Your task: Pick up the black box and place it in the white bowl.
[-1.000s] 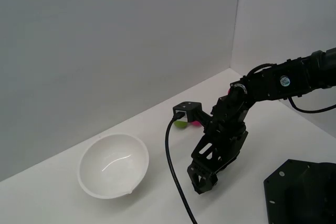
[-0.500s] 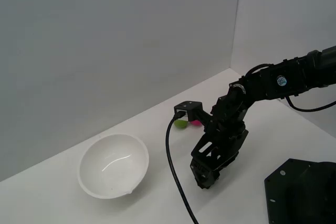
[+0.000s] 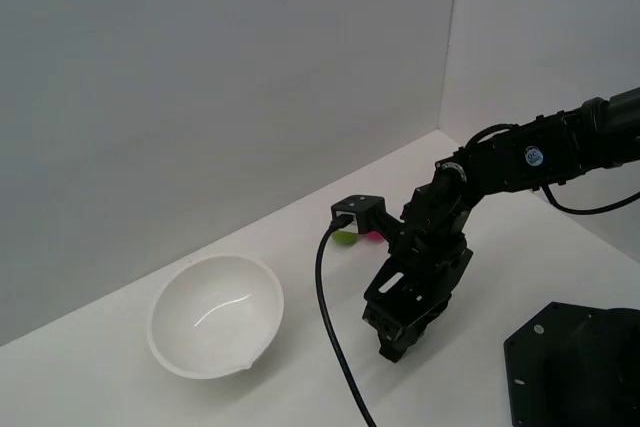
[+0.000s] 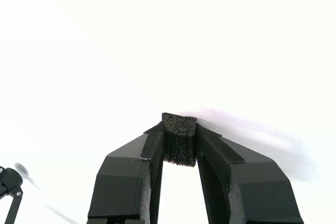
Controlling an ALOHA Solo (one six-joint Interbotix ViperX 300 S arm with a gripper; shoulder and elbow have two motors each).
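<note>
In the wrist view my gripper [image 4: 179, 139] is shut on the black box [image 4: 179, 140], a tiny matte black foam cube pinched between the two fingertips. In the exterior view the gripper [image 3: 393, 339] points down, just above the white table, and the cube cannot be made out against the black fingers. The white bowl [image 3: 216, 315] sits empty on the table toward the exterior view's left, well apart from the gripper.
A green ball [image 3: 344, 237] and a pink ball [image 3: 372, 235] lie behind the wrist, near the back wall. A black cable [image 3: 335, 337] hangs between bowl and gripper. The large black robot base block [image 3: 575, 367] fills the exterior view's lower right.
The gripper has stayed in nearly the same place and closed on the cube. Bowl and balls have not moved.
</note>
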